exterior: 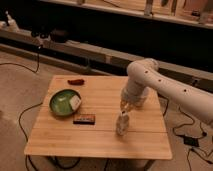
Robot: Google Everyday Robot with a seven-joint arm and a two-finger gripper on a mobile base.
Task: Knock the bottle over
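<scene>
The bottle point(121, 125) is small, pale and translucent, and stands upright on the wooden table point(100, 137), right of centre near the front. My white arm comes in from the right and bends down over the table. My gripper point(125, 106) hangs just above and slightly behind the bottle's top, very close to it or touching it.
A green bowl point(64, 102) with something white in it sits at the table's left. A dark flat bar point(84, 119) lies in front of it. A small red-brown object point(76, 81) lies at the back left. Cables run across the floor on both sides.
</scene>
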